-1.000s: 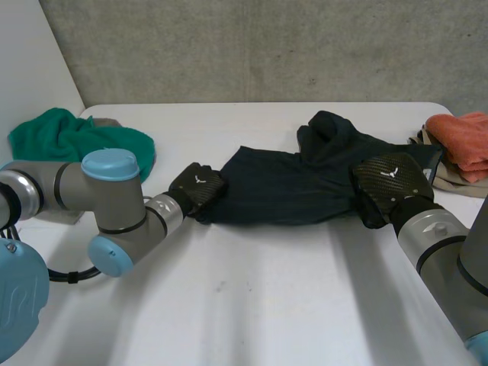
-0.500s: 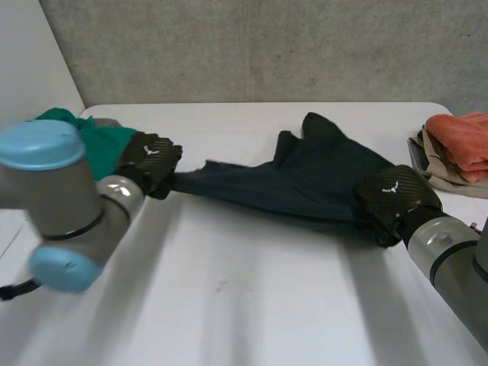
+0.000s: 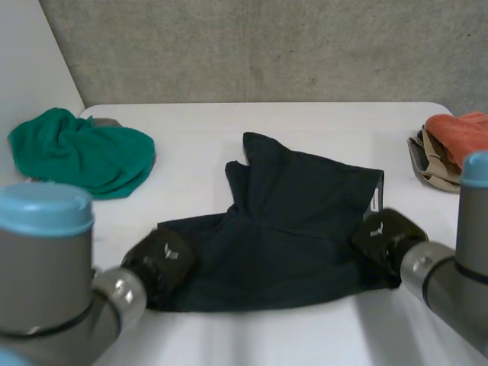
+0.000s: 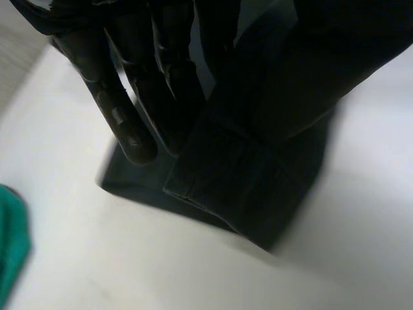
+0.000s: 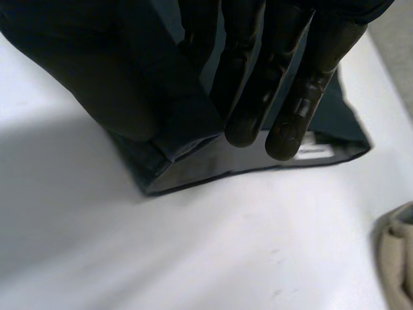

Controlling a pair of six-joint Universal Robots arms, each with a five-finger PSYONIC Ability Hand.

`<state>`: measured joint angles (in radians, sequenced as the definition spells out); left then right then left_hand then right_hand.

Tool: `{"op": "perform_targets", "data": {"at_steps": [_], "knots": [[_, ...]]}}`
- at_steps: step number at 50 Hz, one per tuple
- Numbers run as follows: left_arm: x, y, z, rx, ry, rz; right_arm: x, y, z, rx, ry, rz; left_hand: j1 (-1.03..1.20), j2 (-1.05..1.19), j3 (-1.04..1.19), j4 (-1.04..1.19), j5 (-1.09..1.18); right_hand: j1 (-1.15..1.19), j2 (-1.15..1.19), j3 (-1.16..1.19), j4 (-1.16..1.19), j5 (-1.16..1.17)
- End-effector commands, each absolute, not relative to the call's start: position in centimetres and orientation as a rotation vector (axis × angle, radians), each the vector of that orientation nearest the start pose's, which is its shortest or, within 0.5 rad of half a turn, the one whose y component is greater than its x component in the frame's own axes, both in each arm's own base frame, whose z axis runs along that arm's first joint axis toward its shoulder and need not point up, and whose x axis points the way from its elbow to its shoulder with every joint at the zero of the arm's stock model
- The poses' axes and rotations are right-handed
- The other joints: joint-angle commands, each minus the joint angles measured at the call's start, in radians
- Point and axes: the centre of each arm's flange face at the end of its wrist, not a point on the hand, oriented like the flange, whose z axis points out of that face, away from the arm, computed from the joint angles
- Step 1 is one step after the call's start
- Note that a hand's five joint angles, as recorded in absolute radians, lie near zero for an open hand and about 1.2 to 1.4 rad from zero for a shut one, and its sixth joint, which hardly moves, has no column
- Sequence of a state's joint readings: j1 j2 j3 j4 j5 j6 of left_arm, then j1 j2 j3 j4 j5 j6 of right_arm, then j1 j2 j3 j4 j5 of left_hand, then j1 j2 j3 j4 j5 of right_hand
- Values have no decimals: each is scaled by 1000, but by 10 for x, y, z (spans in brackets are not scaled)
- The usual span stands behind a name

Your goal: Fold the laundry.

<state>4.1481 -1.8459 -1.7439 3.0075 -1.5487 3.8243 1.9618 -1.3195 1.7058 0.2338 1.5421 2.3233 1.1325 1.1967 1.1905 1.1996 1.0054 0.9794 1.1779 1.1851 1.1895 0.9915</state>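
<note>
Head view first: we are looking down at a dark garment (image 3: 290, 229) stretched between both hands over the white table (image 3: 252, 130), toward the near side. The left hand (image 3: 162, 263) is sitting at its near left corner and the right hand (image 3: 385, 236) at its near right corner. A green cloth (image 3: 80, 152) is lying bunched at the far left, and an orange cloth (image 3: 457, 133) is resting on a beige cloth (image 3: 427, 164) at the far right (both heaps are lying well apart from the garment). Left wrist view next: we are seeing this hand's fingers (image 4: 129, 110) reaching almost straight over a hemmed edge of the garment, with the cloth rising beside them into the palm, so they are pinching it. Right wrist view last: the fingers (image 5: 245, 97) are stretching over the garment's corner and are pinching a raised fold against the thumb, while a white label (image 5: 310, 147) is showing just under the fingertips.
</note>
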Motion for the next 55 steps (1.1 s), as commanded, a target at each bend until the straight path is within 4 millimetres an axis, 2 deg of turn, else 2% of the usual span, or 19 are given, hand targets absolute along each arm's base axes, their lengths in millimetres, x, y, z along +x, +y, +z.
{"op": "perform_targets", "data": {"at_steps": [1,3,4,7,8,11,12,15,16,21,26,34,35,38,39,43,47,50,55], "knots": [[-315,-274,192,1311,1916,-1896,255,-284,210,-1555,2340,-1942,264,200,206,197,216,417,218,211,207,230],[-323,-295,209,1234,1821,-1992,260,-303,223,-1499,2301,-2092,264,200,206,197,216,417,218,211,207,230],[-329,-315,227,1162,1719,-2080,265,-321,242,-1431,2233,-2263,264,200,206,197,216,417,218,211,207,230],[-335,-344,266,1018,1518,-2245,274,-345,274,-1304,2080,-2526,264,200,206,197,216,417,218,211,207,230],[-339,-357,294,913,1373,-2358,279,-358,297,-1207,1948,-2698,264,200,206,197,216,417,218,211,207,230],[-343,-367,335,744,1153,-2521,285,-372,332,-1044,1718,-2940,264,200,206,197,216,417,218,211,207,230],[-343,-367,359,650,1021,-2603,289,-377,357,-928,1538,-3085,264,200,206,197,216,417,218,211,207,230],[-342,-366,387,536,870,-2679,292,-379,391,-765,1251,-3250,264,200,206,197,216,417,218,211,207,230],[-341,-364,398,488,810,-2706,292,-378,398,-736,1191,-3277,264,200,206,197,216,417,218,211,207,230],[-338,-356,406,455,819,-2758,296,-378,407,-705,1063,-3306,264,200,206,197,216,417,218,211,207,230],[-330,-346,385,522,956,-2751,299,-384,378,-777,1188,-3226,264,200,206,197,216,417,218,211,207,230],[-330,-320,283,802,1343,-2549,299,-377,285,-1080,1564,-2909,264,200,206,197,216,417,218,211,207,230],[-329,-312,261,865,1423,-2495,297,-372,263,-1149,1644,-2819,264,200,206,197,216,417,218,211,207,230],[-328,-298,229,958,1531,-2411,294,-362,226,-1257,1777,-2656,264,200,206,197,216,417,218,211,207,230],[-327,-287,212,1010,1587,-2366,292,-355,205,-1315,1859,-2552,264,200,206,197,216,417,218,211,207,230],[-326,-260,177,1136,1689,-2265,285,-333,172,-1402,2017,-2323,264,200,206,197,216,417,218,211,207,230],[-318,-234,169,1222,1764,-2176,277,-308,158,-1431,2151,-2092,264,200,206,197,216,417,218,211,207,230],[-308,-219,179,1252,1810,-2111,266,-285,169,-1435,2243,-1941,264,200,206,197,216,417,218,211,207,230],[-275,-179,187,1373,2008,-1788,245,-241,179,-1526,2387,-1623,264,200,206,197,216,417,218,211,207,230]]}}
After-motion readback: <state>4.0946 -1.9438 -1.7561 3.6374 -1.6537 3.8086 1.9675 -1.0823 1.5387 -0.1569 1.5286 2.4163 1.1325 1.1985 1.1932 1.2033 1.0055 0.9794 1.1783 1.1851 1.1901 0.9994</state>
